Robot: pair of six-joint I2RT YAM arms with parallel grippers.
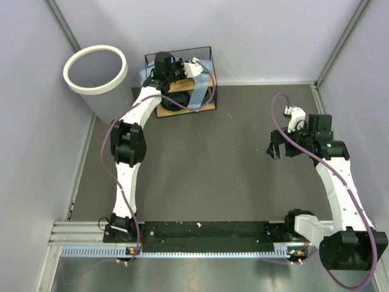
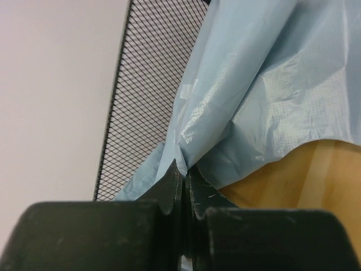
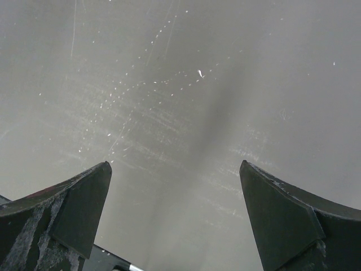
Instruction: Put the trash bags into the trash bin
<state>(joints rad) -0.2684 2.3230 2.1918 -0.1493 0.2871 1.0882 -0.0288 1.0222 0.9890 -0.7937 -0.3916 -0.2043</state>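
My left gripper (image 2: 181, 169) was pinched shut on a fold of the light-blue trash bag (image 2: 271, 84), which draped just ahead over the wooden shelf (image 2: 304, 180), the trash bin (image 1: 96, 69) stood farther left, and my right gripper (image 3: 175, 220) hung wide open above the table (image 3: 180, 84).

Left tool (image 2: 180, 167) pinched closed, right tool (image 3: 175, 169) spread wide.

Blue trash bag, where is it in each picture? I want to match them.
Top external: the blue trash bag drapes over the shelf at top centre.
Left wrist: the bag fills the upper right, a fold pinched in the shut left gripper.
Right wrist: not in it.
Shared landmark: the shelf's wooden board, lower right in the left wrist view.
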